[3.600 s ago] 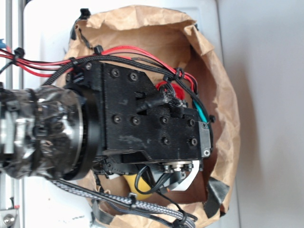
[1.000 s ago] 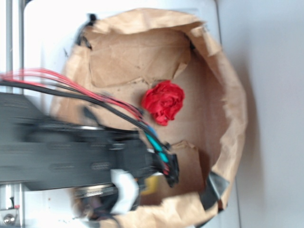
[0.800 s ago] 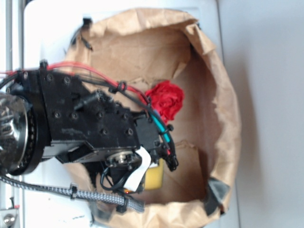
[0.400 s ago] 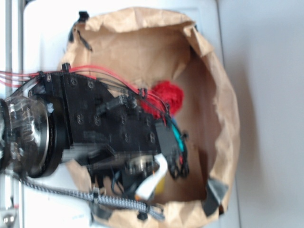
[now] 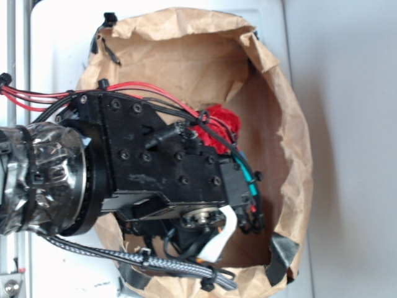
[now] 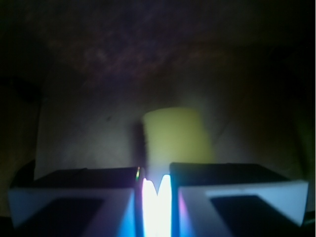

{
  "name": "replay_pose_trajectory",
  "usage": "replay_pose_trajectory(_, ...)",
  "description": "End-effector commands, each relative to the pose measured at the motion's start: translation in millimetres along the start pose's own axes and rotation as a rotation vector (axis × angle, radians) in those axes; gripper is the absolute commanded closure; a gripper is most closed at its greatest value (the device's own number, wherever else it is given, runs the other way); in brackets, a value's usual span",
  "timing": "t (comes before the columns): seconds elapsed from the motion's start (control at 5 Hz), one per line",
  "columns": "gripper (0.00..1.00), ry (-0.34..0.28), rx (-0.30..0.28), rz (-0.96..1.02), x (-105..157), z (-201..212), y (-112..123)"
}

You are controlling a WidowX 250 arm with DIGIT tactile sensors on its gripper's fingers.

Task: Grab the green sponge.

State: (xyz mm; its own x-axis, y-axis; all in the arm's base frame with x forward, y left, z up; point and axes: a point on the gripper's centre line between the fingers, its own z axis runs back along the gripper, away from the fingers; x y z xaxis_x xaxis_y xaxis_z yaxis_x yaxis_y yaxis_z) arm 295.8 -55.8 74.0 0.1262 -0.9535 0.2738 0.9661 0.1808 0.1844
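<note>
Wrist view shows the green sponge [image 6: 175,136] lying just ahead of my gripper [image 6: 157,192], slightly right of its centreline. The 2 fingers [image 6: 74,200] look nearly together with only a bright slit between them, holding nothing. I judge I should spread them, shift slightly right, then descend to straddle it inside the paper bag [image 5: 291,155], clear of the red paper wad [image 5: 220,121].

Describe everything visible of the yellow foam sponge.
The yellow foam sponge appears only in the dim wrist view: a pale yellow matte block with a rounded top edge, lying on the brown floor of the paper bag, past the fingertips. Its near end is hidden behind the hand, whose white fingers stand almost together with a bright sliver between them. Whether they touch it cannot be told. In the exterior view the black arm covers it.
</note>
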Motion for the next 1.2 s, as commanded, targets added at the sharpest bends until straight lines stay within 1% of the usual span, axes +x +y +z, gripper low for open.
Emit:
replay_pose_trajectory(0.0,1.0,-0.038,0.078,0.039,6.2,23.7,18.5)
replay_pose_trajectory(0.2,1.0,-0.045,0.077,0.047,5.3,26.8,20.3)
replay_pose_trajectory(0.4,0.13,-0.025,0.068,0.034,3.4,23.6,18.6)
replay_pose_trajectory(0.6,0.0,-0.024,0.062,0.016,1.3,23.4,14.4)
replay_pose_trajectory(1.0,0.0,-0.017,0.038,-0.002,3.2,17.5,11.5)
